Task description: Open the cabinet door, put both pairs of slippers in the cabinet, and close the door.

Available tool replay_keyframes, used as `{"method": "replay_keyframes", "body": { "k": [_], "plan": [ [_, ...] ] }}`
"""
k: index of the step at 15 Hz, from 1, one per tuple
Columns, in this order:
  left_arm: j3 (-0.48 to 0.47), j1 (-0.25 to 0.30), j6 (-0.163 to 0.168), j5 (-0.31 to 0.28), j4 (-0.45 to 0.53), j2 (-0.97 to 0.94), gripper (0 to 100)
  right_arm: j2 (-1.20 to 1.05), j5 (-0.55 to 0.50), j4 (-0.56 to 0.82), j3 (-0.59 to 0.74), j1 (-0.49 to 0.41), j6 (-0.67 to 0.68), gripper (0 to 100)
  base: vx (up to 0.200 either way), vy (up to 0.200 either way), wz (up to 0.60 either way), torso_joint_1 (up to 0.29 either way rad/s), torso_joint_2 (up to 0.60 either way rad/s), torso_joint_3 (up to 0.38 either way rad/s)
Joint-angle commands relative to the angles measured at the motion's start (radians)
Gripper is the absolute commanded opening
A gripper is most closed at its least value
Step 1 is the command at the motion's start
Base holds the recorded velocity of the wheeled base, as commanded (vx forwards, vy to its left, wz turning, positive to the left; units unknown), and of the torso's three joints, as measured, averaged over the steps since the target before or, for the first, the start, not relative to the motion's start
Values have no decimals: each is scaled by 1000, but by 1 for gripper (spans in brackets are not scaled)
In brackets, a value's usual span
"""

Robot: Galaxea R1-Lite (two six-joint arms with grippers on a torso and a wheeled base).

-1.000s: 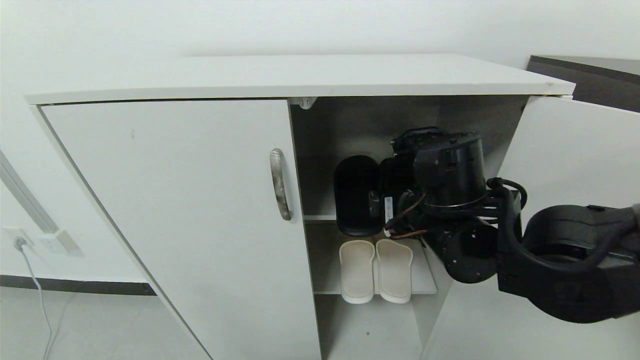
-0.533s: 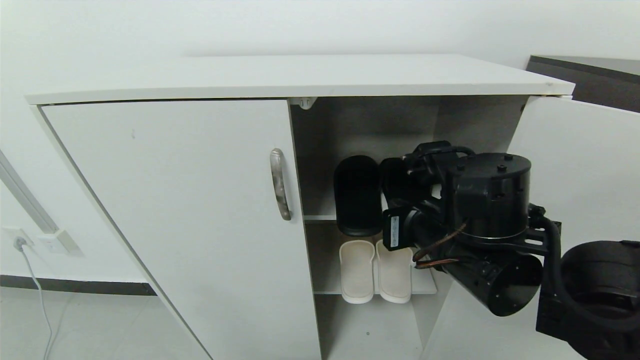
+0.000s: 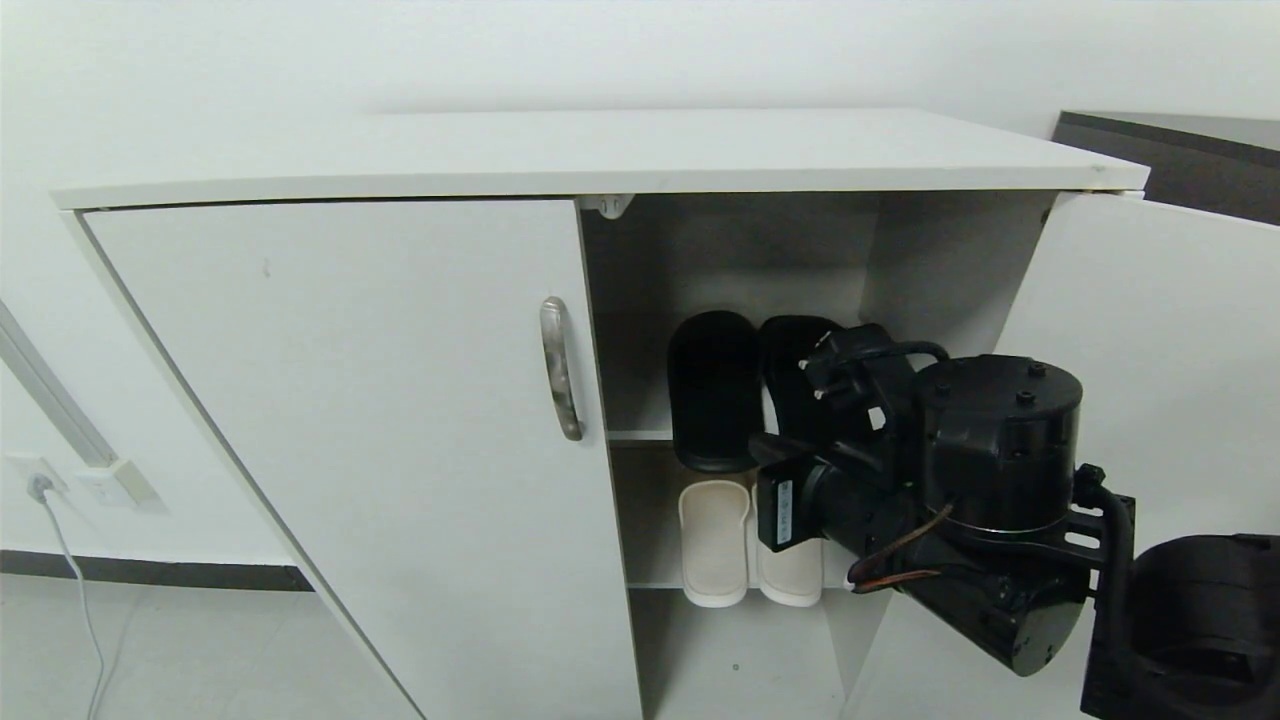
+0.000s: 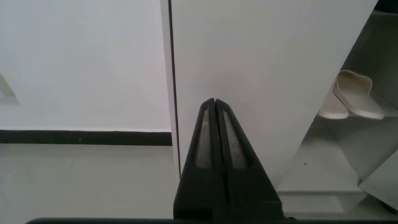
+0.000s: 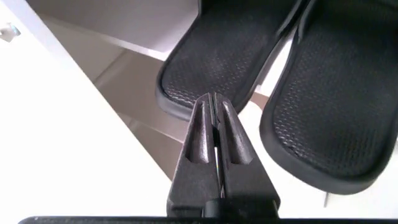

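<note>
Black slippers (image 3: 712,390) and white slippers (image 3: 714,540) sit inside the cabinet (image 3: 600,150), the right gripper (image 5: 214,124) pinched shut and empty; only the three-o'clock door (image 3: 1150,330) awaits closing.

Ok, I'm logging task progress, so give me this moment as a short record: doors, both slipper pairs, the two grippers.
left door: shut
right door: open
black slippers: on upper shelf, lying flat side by side, insoles up
white slippers: on lower shelf, lying flat side by side
right gripper: shut, empty, close in front of the black slippers
left gripper: shut, empty, facing the left door
remaining step: close the right door
</note>
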Motion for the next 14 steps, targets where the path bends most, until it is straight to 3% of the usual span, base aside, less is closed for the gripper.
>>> {"method": "replay_keyframes", "body": {
  "k": [1, 2, 14],
  "plan": [
    [0, 0, 0, 0, 0, 0, 0, 7, -3, -6, 6, 8, -3, 0, 0, 0, 0, 0, 0, 0],
    [0, 0, 1, 0, 0, 0, 0, 7, -3, -9, 12, 10, -9, 0, 0, 0, 0, 0, 0, 0],
    [0, 0, 1, -4, 0, 0, 0, 1, -1, -38, 65, 17, -60, 0, -200, 0, 0, 1, 2, 2]
  ]
}}
